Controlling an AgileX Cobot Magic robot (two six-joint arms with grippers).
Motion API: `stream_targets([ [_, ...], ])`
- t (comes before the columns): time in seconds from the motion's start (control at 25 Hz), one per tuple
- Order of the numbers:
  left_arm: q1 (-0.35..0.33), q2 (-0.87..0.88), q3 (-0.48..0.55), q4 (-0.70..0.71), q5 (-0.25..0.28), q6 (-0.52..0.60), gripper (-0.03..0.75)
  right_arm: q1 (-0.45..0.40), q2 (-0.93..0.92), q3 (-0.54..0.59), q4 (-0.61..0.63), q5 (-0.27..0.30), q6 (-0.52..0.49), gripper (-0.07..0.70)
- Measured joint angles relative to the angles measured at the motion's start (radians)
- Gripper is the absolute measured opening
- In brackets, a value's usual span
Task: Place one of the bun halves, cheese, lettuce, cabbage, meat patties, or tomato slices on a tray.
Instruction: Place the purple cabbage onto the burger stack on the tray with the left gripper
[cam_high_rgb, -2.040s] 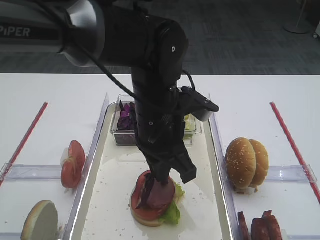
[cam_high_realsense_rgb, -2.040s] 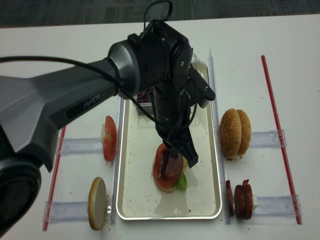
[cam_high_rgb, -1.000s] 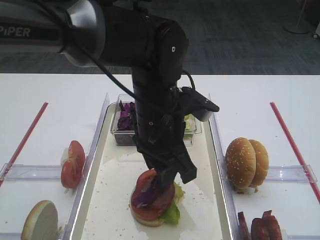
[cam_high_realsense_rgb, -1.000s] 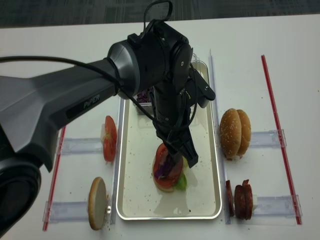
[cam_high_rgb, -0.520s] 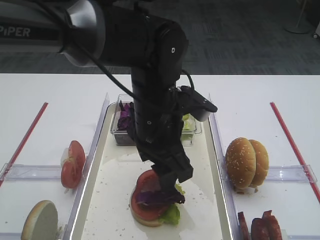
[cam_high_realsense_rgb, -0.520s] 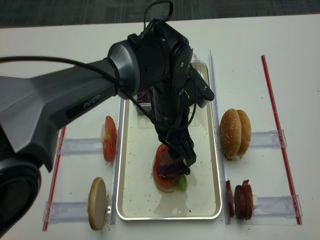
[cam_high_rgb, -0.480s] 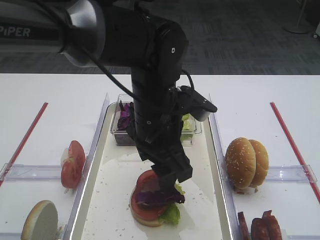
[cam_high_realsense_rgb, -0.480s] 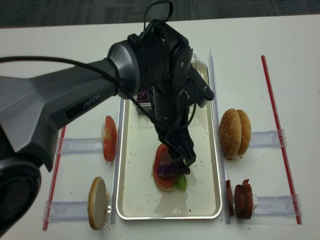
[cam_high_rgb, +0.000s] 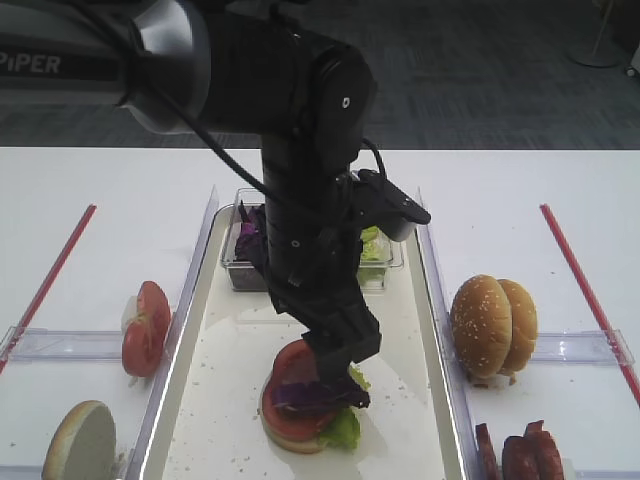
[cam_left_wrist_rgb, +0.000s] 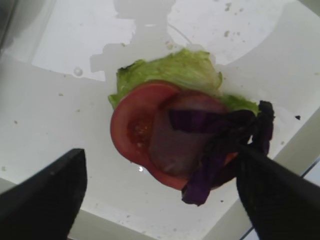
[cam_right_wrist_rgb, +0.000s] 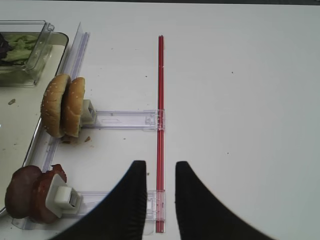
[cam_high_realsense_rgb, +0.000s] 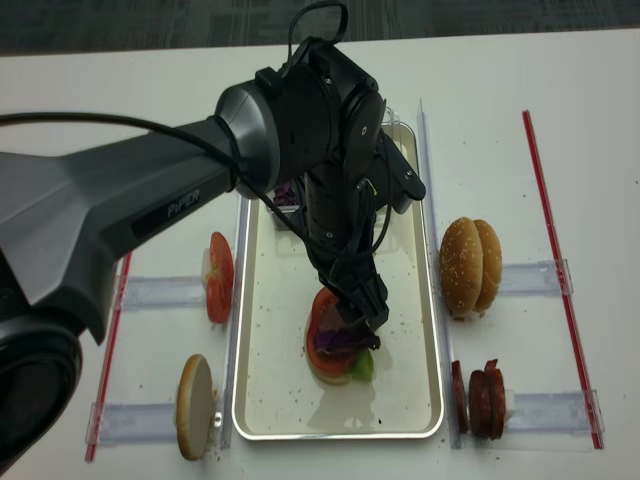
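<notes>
Dark purple crinkled cabbage (cam_left_wrist_rgb: 215, 145), just released, tops the tomato-and-lettuce stack at centre frame; left gripper (cam_left_wrist_rgb: 155, 200) now spread wide.

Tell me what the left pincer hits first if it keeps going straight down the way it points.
Probably the cabbage draped over the tomato slice stack on the tray; one finger already looks against it.

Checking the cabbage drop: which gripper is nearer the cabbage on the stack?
Left. The left gripper straddles the cabbage with open jaws; the right gripper hovers over bare table beyond the tray.
</notes>
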Motion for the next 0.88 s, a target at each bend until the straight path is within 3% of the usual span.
stream_targets([
  [0.52,0.000,0.000,-0.004,0.005,0.000,-0.027,0.564,0.000,0.000,0.000,0.000,0.000,0.000,0.193],
  [0.88,0.000,0.000,-0.091,-0.041,0.000,-0.050,0.565,0.000,0.000,0.000,0.000,0.000,0.000,0.193],
])
